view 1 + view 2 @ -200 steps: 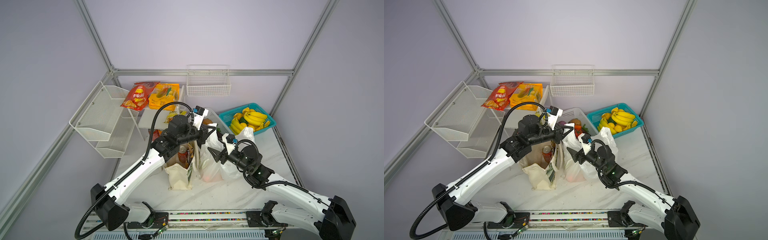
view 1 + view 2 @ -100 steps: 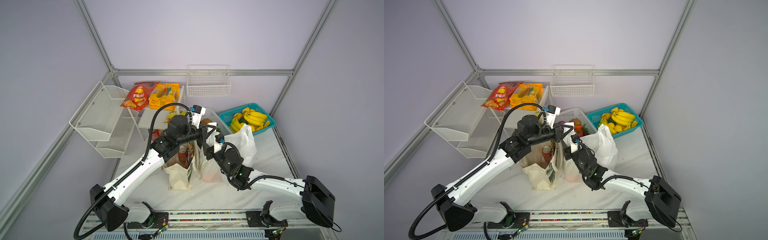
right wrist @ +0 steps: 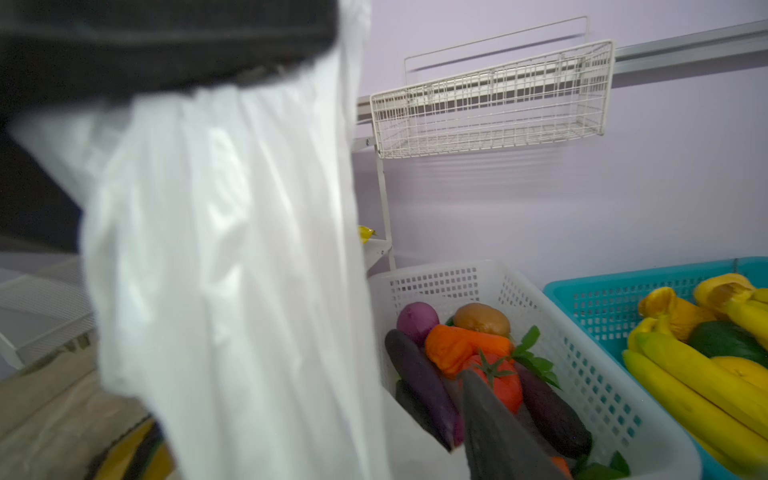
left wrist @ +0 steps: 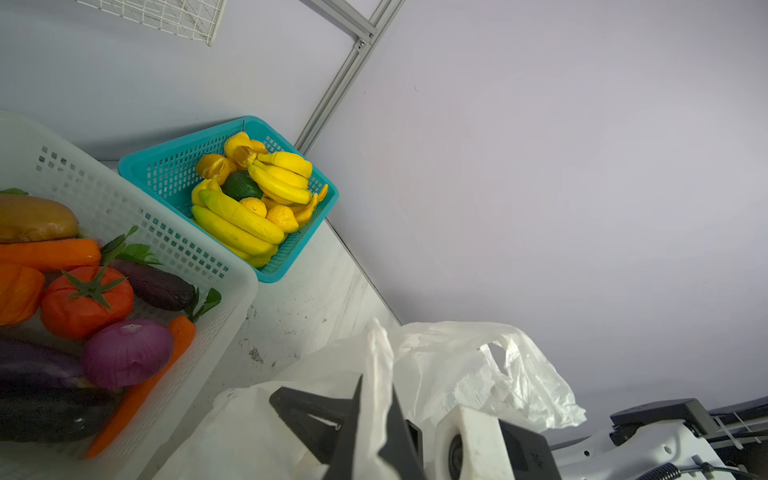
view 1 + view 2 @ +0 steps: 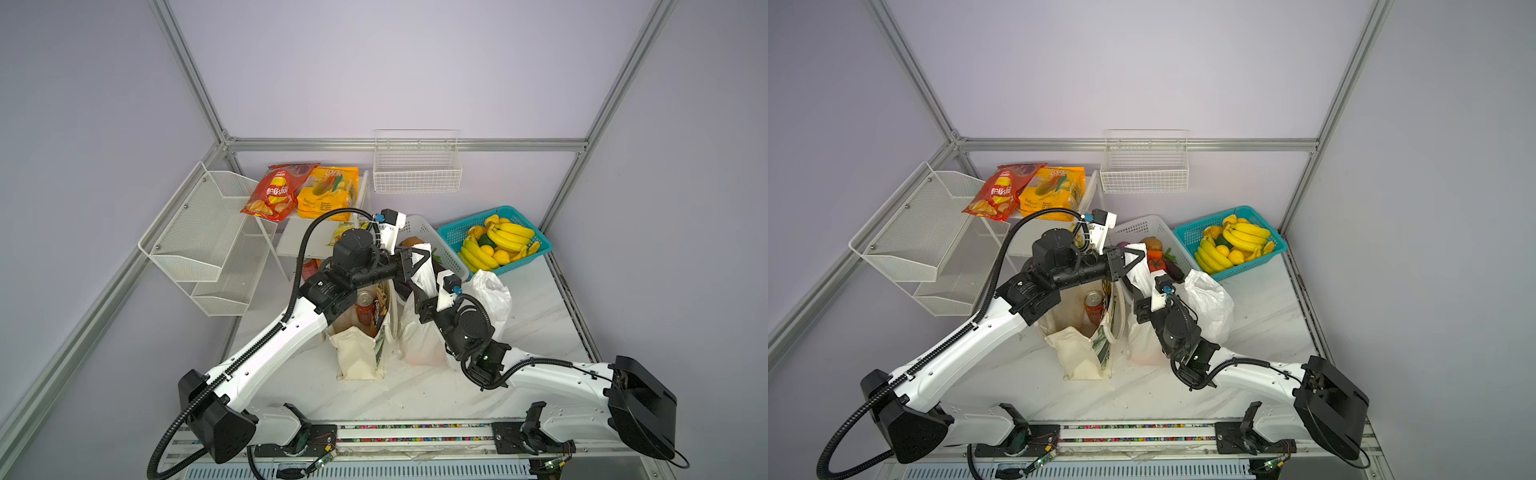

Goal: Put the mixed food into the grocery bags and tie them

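Pinching plastic bag (image 4: pixel 457 365) handle: left fingers (image 4: pixel 307 415); red packet (image 5: pixel 272 195) lettering illegible.

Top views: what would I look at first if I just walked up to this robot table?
The white left arm and right arm meet in the middle, where the left gripper pinches a strip of the white plastic bag. Behind on the right, bright yellow bananas fill a teal basket. At the back left lie a red crisp packet and a yellow-orange packet.
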`<control>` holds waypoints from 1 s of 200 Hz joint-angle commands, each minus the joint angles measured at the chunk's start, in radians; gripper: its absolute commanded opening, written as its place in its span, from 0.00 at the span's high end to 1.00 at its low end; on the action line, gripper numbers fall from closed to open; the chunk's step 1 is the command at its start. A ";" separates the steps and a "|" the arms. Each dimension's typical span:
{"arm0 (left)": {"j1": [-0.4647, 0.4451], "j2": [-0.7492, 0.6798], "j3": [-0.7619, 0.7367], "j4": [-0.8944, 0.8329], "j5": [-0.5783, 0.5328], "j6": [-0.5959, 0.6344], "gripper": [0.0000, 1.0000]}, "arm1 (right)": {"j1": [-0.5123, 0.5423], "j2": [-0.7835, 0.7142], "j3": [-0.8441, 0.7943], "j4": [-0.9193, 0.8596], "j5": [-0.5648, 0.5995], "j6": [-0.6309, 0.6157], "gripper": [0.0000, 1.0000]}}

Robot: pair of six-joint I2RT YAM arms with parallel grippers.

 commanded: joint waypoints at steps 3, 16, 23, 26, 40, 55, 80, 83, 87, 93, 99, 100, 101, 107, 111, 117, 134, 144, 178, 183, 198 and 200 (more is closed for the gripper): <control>0.014 -0.023 0.059 0.022 0.012 0.007 1.00 | -0.021 0.052 -0.032 0.002 -0.075 0.036 0.45; 0.026 -0.023 0.061 0.013 0.006 0.024 1.00 | -0.037 0.044 -0.056 -0.035 -0.125 0.063 0.45; 0.031 -0.023 0.065 0.007 -0.001 0.038 1.00 | -0.039 0.022 -0.043 -0.094 -0.150 0.062 0.42; 0.034 -0.023 0.065 0.004 -0.001 0.045 1.00 | -0.038 0.013 -0.030 -0.131 -0.158 0.056 0.40; 0.042 -0.017 0.071 -0.004 -0.018 0.077 1.00 | -0.039 -0.048 0.061 -0.347 -0.192 0.027 0.26; 0.057 -0.003 0.089 -0.024 -0.022 0.110 1.00 | -0.038 -0.117 0.160 -0.553 -0.244 0.008 0.13; 0.074 0.013 0.110 -0.056 -0.023 0.145 1.00 | -0.039 -0.220 0.310 -0.838 -0.325 -0.019 0.03; 0.075 0.013 0.110 -0.056 -0.025 0.149 1.00 | -0.038 -0.226 0.328 -0.863 -0.335 -0.022 0.03; 0.077 0.014 0.110 -0.056 -0.027 0.152 1.00 | -0.038 -0.233 0.355 -0.899 -0.346 -0.026 0.03; 0.080 0.015 0.110 -0.057 -0.029 0.156 1.00 | -0.039 -0.241 0.396 -0.951 -0.361 -0.029 0.03; 0.083 0.016 0.110 -0.056 -0.029 0.161 1.00 | -0.039 -0.244 0.437 -0.995 -0.380 -0.034 0.03; 0.083 0.016 0.110 -0.056 -0.029 0.162 1.00 | -0.039 -0.244 0.445 -1.002 -0.382 -0.034 0.03; 0.084 0.016 0.110 -0.056 -0.029 0.164 1.00 | -0.038 -0.244 0.450 -1.012 -0.384 -0.035 0.03; 0.086 0.018 0.111 -0.059 -0.034 0.165 1.00 | -0.039 -0.245 0.488 -1.052 -0.391 -0.038 0.03; 0.088 0.018 0.112 -0.058 -0.036 0.165 1.00 | -0.038 -0.246 0.511 -1.077 -0.398 -0.037 0.03; 0.091 0.020 0.112 -0.058 -0.037 0.166 1.00 | -0.038 -0.251 0.541 -1.108 -0.411 -0.036 0.03; 0.101 0.027 0.114 -0.067 -0.050 0.170 1.00 | -0.039 -0.280 0.595 -1.186 -0.367 -0.037 0.03; 0.108 0.033 0.121 -0.080 -0.054 0.172 1.00 | -0.038 -0.309 0.613 -1.226 -0.326 -0.024 0.03; 0.122 0.036 0.120 -0.088 -0.057 0.183 1.00 | -0.039 -0.416 0.624 -1.354 -0.168 0.027 0.03; 0.124 0.035 0.119 -0.089 -0.057 0.183 1.00 | -0.038 -0.428 0.625 -1.375 -0.138 0.037 0.03; 0.129 0.033 0.117 -0.087 -0.056 0.185 1.00 | -0.038 -0.460 0.623 -1.437 -0.066 0.070 0.03; 0.129 0.033 0.117 -0.088 -0.056 0.185 1.00 | -0.038 -0.467 0.622 -1.441 -0.063 0.074 0.03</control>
